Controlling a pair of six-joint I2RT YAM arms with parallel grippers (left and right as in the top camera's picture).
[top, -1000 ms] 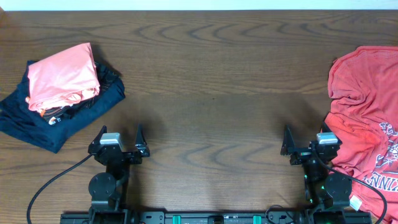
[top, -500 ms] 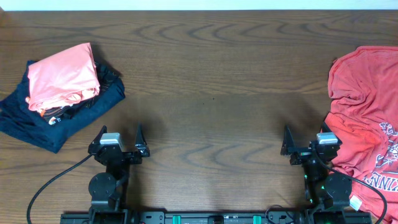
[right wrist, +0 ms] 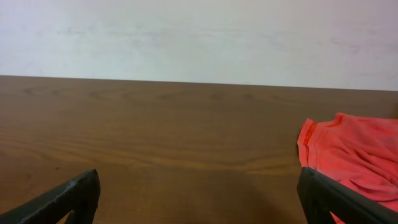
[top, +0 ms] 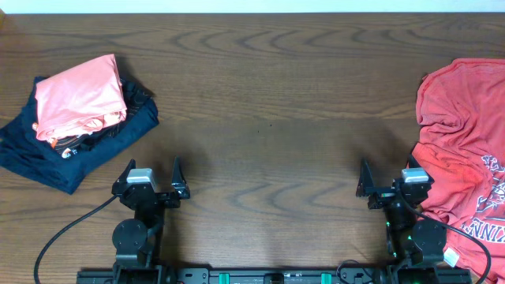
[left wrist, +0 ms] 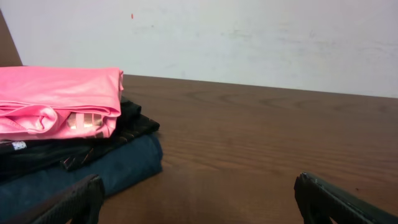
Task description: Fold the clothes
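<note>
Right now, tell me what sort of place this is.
Likely a robotics lab bench for laundry folding: a wooden table against a white wall, two robot arms at its near edge, a crumpled orange-red T-shirt and a folded pink garment.

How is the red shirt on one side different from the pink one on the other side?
The red T-shirt lies spread out and rumpled; the pink garment is neatly folded. The red T-shirt rests straight on the table; the pink garment sits on a dark navy garment. The red T-shirt is deeper orange-red, the pink garment paler. Both are soft clothes.
</note>
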